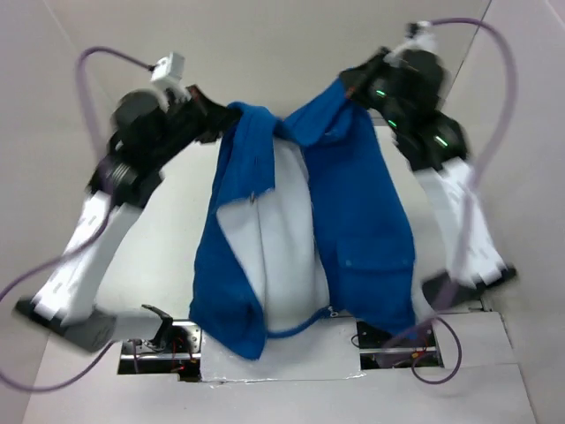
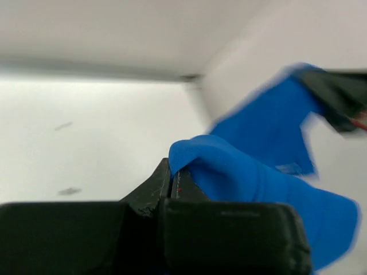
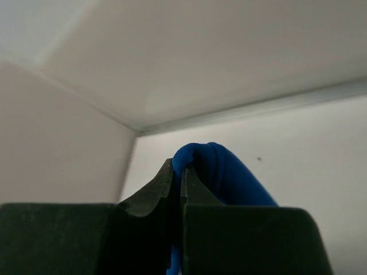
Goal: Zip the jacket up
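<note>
The jacket (image 1: pixel 353 203) hangs spread open between the two arms, lifted by its upper corners above the white table (image 1: pixel 168 203). Its front panels are apart, so the white lining (image 1: pixel 287 230) faces the overhead camera, and its lower hem droops near the arm bases at the near edge. The left gripper (image 1: pixel 214 119) is clenched on a fold of blue fabric at the jacket's upper left. Its wrist view shows the black fingertips (image 2: pixel 163 180) pressed together, with cloth bulging out just beside them. The right gripper (image 1: pixel 351 87) is likewise closed tight on the upper right corner, and a rounded hump of blue fabric rises over its fingertips (image 3: pixel 166 177) in its own view. A pocket flap (image 1: pixel 371 261) shows on the right-hand panel. Purple cables loop out from both arms, one (image 1: pixel 88 79) on the left and one (image 1: pixel 503 53) on the right, both clear of the cloth. Pale walls close in around the table. The hanging fabric hides the table's middle and part of the mounting plate (image 1: pixel 388 344) by the right base.
</note>
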Available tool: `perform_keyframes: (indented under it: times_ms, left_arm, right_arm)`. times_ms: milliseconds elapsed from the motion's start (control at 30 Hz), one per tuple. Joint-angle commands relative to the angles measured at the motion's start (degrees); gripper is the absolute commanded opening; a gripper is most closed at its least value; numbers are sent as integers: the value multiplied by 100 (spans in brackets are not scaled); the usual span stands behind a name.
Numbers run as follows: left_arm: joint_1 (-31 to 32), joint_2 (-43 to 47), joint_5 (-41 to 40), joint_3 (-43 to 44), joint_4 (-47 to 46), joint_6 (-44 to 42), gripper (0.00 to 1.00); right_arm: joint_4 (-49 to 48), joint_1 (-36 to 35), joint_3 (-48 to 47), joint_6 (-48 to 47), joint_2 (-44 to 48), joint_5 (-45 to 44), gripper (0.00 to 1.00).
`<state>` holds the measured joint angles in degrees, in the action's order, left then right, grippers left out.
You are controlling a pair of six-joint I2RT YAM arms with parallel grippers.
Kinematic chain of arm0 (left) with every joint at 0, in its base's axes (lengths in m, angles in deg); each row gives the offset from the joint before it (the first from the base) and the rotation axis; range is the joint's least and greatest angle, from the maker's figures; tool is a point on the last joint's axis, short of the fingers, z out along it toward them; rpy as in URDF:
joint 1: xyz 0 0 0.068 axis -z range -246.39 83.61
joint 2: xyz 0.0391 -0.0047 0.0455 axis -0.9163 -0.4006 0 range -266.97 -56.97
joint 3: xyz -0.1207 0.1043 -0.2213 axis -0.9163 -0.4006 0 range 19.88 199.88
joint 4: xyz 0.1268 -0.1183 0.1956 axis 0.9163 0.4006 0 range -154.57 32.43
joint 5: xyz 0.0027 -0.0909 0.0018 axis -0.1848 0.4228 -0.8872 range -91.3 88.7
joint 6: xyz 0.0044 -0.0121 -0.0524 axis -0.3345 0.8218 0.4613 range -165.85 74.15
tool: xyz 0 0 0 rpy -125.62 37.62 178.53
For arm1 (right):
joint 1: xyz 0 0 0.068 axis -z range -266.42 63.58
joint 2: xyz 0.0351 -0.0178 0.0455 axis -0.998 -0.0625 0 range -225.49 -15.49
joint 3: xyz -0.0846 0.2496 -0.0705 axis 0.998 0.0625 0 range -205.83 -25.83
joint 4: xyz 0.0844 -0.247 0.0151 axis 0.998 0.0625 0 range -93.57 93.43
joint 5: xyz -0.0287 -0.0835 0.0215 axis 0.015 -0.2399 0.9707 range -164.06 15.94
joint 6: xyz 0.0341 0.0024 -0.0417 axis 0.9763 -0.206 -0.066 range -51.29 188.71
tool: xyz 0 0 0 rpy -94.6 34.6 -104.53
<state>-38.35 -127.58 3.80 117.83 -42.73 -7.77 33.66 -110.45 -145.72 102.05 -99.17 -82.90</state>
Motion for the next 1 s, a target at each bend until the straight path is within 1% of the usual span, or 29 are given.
perform_keyframes:
  times_ms: [0, 33, 67, 100, 133, 167, 200, 233, 267, 300, 333, 367, 400, 433, 467, 500, 533, 567, 600, 633, 667, 700, 733, 767, 800, 833, 867, 900, 967]
  left_arm:
    - [-1516, -1748, 288, -136, 796, 884, 0]
    - [-1607, -2076, 394, -110, 743, 876, 0]
    - [-1686, -2758, 456, -49, 699, 806, 0]
    - [-1774, -3122, 570, 126, 716, 658, 8]
    - [-1801, -3474, 753, 632, 785, 569, 16]
    - [-1845, -4243, 964, 951, 891, 438, 23]
    - [-1932, -4651, 1340, 1954, 1475, 350, 49]
    - [-1985, -5029, 1536, 2521, 1794, 279, 58]
    - [-2012, -5633, 1624, 2971, 2119, 235, 60]
    - [-2030, -5796, 1625, 3471, 2305, 156, 68]
    - [-2030, -5771, 1651, 3441, 2246, 77, 88]
    - [-2021, -5606, 1617, 3285, 2132, 24, 99]
    - [-2012, -5395, 1625, 2630, 1966, -37, 99]
    - [-2003, -4862, 1730, 2197, 1520, -82, 99]
    - [-2003, -4587, 1766, 1819, 1350, -134, 99]
    - [-1995, -4306, 1766, 1102, 1227, -135, 99]
    - [-1977, -3790, 1705, 790, 1165, -135, 99]
    - [-1925, -3541, 1574, 195, 1225, -117, 99]
    - [-1872, -3304, 1494, -133, 1260, -74, 99]
    - [-1828, -2788, 1441, -475, 1278, -47, 99]
    - [-1680, -2531, 1423, -853, 1217, -64, 99]
    - [-1591, -2267, 1415, -1614, 1182, 5, 99]
    - [-1495, -1751, 1449, -2004, 1112, 23, 99]
    - [-1302, -1520, 1511, -2774, 929, 84, 99]
    - [-1205, -1308, 1642, -3129, 857, 163, 99]
    - [-1117, -932, 1756, -3464, 796, 260, 99]
    - [-916, -780, 1905, -4094, 717, 374, 99]
    - [-766, -622, 2115, -4413, 394, 471, 99]
    - [-458, -366, 2266, -5002, 102, 638, 99]
  right_arm:
    - [108, 425, -155, 558, -2005, 469, 0]
    - [30, 495, -244, 559, -2360, 610, 0]
    - [-205, 600, -323, 551, -2685, 777, 0]
    - [-251, 654, -602, 577, -3385, 1083, 0]
    - [-252, 689, -875, 594, -3766, 1156, 0]
    - [-17, 776, -1608, 586, -4118, 1217, 7]
    - [142, 829, -1981, 507, -4748, 1323, 34]
    - [283, 856, -2307, 480, -4946, 1367, 49]
    - [250, 935, -2397, 437, -5034, 1446, 72]
    - [154, 970, -2224, 323, -4905, 1551, 92]
    - [-21, 1005, -1918, 261, -4712, 1735, 100]
    - [-406, 1041, -1123, 208, -4206, 1789, 100]
    - [-566, 1041, -741, 16, -3931, 1807, 100]
    - [-699, 1015, -102, -125, -3676, 1711, 100]
    - [-639, 962, 148, -213, -3203, 1554, 100]
    - [-560, 910, 368, -501, -2990, 1413, 100]
    - [-464, 857, 640, -617, -2761, 1011, 100]
    - [-262, 726, 1217, -671, -2272, 746, 100]
    - [-182, 672, 1536, -680, -2015, 526, 100]
    - [-234, 611, 2418, -663, -1734, 271, 100]
    - [-312, 558, 2923, -619, -1113, 225, 100]
    - [-418, 479, 3389, -618, -820, 312, 100]
    - [-654, 470, 4307, -671, -503, 469, 100]
    - [-699, 435, 4726, -662, -4, 776, 100]
    - [-735, 434, 5043, -697, 210, 857, 100]
    - [-839, 356, 5681, -776, 429, 1110, 100]
    - [-893, 294, 5949, -838, 745, 1374, 100]
    - [-1006, 268, 6169, -882, 870, 1550, 100]
    - [-1375, 188, 6662, -1057, 889, 2016, 100]
